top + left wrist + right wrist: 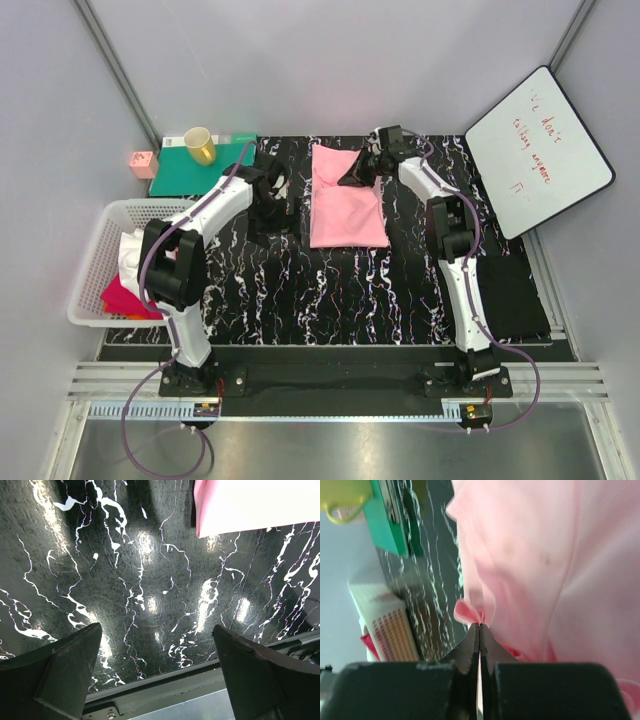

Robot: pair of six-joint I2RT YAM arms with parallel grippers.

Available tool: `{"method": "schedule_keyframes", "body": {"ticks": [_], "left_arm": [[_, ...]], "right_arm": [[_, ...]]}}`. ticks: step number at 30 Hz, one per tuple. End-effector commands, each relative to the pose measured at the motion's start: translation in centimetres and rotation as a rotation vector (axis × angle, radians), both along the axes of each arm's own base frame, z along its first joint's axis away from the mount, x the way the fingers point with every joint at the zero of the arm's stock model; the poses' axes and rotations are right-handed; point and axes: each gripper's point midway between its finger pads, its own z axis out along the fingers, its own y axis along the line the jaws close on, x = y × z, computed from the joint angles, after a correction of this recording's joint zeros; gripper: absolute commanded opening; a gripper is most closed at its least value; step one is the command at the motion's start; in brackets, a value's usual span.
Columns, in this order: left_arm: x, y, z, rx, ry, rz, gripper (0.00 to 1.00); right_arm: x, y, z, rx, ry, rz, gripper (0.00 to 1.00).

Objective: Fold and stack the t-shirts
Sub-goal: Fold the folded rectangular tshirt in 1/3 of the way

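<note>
The light pink t-shirt (344,200) lies partly folded on the black marbled table, at the middle back. My right gripper (357,172) is near its middle, shut on a pinch of the pink cloth (470,612) and lifting it; the shirt (545,570) fills the right wrist view. My left gripper (268,205) is open and empty, hovering over bare table just left of the shirt; a corner of the shirt (250,505) shows in the left wrist view. The white t-shirt (130,255) and the magenta-red t-shirt (122,297) lie in the basket.
A white plastic basket (92,270) stands at the left. A green mat (190,170) with a yellow cup (200,145) and a small pink box (143,163) are at the back left. A whiteboard (537,150) leans at the back right; a black pad (512,295) lies on the right.
</note>
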Motion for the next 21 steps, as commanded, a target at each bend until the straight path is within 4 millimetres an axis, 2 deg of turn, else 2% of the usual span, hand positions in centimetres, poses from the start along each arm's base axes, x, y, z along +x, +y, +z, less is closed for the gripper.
{"method": "schedule_keyframes", "body": {"ticks": [1, 3, 6, 7, 8, 9, 10, 12, 13, 14, 15, 16, 18, 19, 20, 21], "left_arm": [[0.3, 0.3, 1.2, -0.006, -0.05, -0.003, 0.99], [0.3, 0.1, 1.1, -0.017, -0.045, -0.006, 0.99], [0.7, -0.7, 1.0, -0.059, -0.049, -0.012, 0.99], [1.2, -1.2, 0.8, -0.08, -0.06, -0.014, 0.99], [1.2, -1.8, 0.6, -0.113, -0.054, -0.019, 0.99], [1.4, -2.2, 0.3, -0.131, -0.046, -0.006, 0.99], [1.8, -2.7, -0.7, -0.153, -0.038, -0.002, 0.99], [2.1, -3.8, -1.6, -0.207, -0.006, 0.014, 0.99], [2.6, -4.2, -3.0, -0.215, 0.01, 0.025, 0.99], [2.7, -4.7, -3.5, -0.238, 0.024, 0.029, 0.99], [2.9, -5.1, -4.0, -0.252, 0.041, 0.049, 0.99], [3.3, -5.4, -5.2, -0.258, 0.056, 0.057, 0.98], [3.7, -6.0, -5.9, -0.28, 0.076, 0.075, 0.97], [4.1, -6.2, -6.6, -0.28, 0.084, 0.082, 0.97], [4.4, -6.2, -6.9, -0.272, 0.082, 0.086, 0.96], [4.6, -6.2, -7.2, -0.266, 0.084, 0.095, 0.96]], "right_arm": [[4.0, -2.7, 0.8, -0.101, -0.078, -0.113, 0.0], [4.4, -3.6, 1.0, -0.113, -0.081, -0.114, 0.0], [4.5, -5.0, 3.7, -0.142, -0.139, -0.108, 0.0], [3.6, -5.9, 5.2, -0.159, -0.148, -0.115, 0.01], [3.1, -6.4, 5.9, -0.167, -0.153, -0.117, 0.06], [2.7, -7.8, 6.5, -0.175, -0.152, -0.131, 0.1], [1.0, -8.7, 7.2, -0.176, -0.127, -0.135, 0.1], [-0.5, -11.3, 7.3, -0.17, -0.077, -0.181, 0.11], [-2.8, -12.0, 6.8, -0.161, -0.026, -0.174, 0.16], [-3.9, -12.7, 6.3, -0.163, 0.002, -0.181, 0.24], [-5.0, -13.2, 6.1, -0.164, 0.015, -0.175, 0.27], [-7.2, -14.1, 5.3, -0.171, 0.053, -0.177, 0.33], [-8.9, -14.4, 4.8, -0.184, 0.063, -0.166, 0.44], [-10.5, -14.6, 4.2, -0.19, 0.088, -0.164, 0.53], [-11.0, -14.5, 4.1, -0.186, 0.092, -0.163, 0.68], [-11.5, -14.5, 3.8, -0.183, 0.102, -0.165, 0.73]]}}
